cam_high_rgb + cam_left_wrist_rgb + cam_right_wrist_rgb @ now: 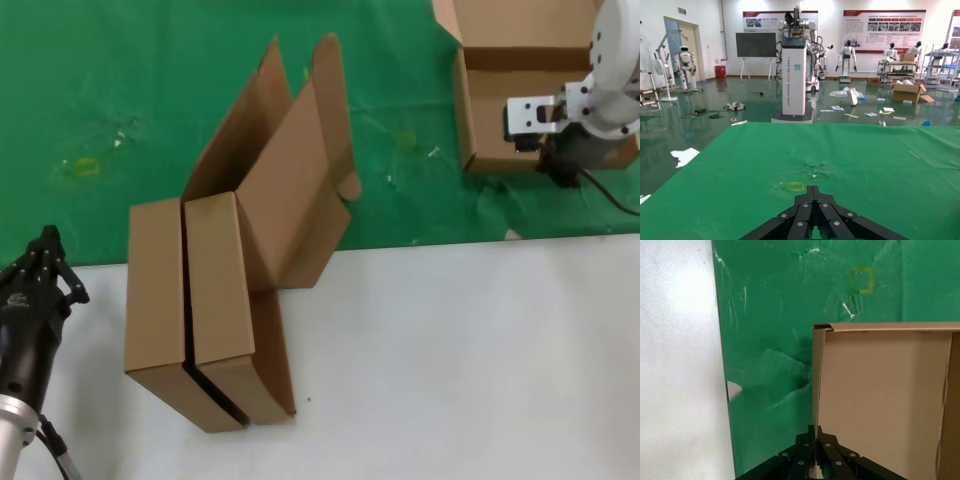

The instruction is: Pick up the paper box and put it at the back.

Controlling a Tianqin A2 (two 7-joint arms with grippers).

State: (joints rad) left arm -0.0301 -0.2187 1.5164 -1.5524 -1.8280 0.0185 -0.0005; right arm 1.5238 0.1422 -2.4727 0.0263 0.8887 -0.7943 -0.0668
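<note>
Surface, head view: green cloth with faint yellowish stains (150,100) covers the far half of what we see, the white tabletop (450,360) the near half.
Paper box, head view: we see the shallow brown corrugated-cardboard mailer box (520,105) open on the green cloth at far right, its hinged lid up.
Right gripper, head view: our right gripper (560,165) sits at the box's near wall.
Other boxes, head view: two alike brown cardboard boxes (215,300) stand side by side across the cloth's edge, lids raised.
Left gripper, head view: our black left gripper (45,255) is parked at the near left over the white tabletop.
Left wrist view: the left gripper (813,192) points across bare green cloth (865,160), fingers pressed together on nothing.
Right wrist view: the right gripper (815,432) has its fingers closed on the paper box (880,395), pinching its thin upright wall edge; green cloth (770,315) and white tabletop (680,365) lie beside it.
</note>
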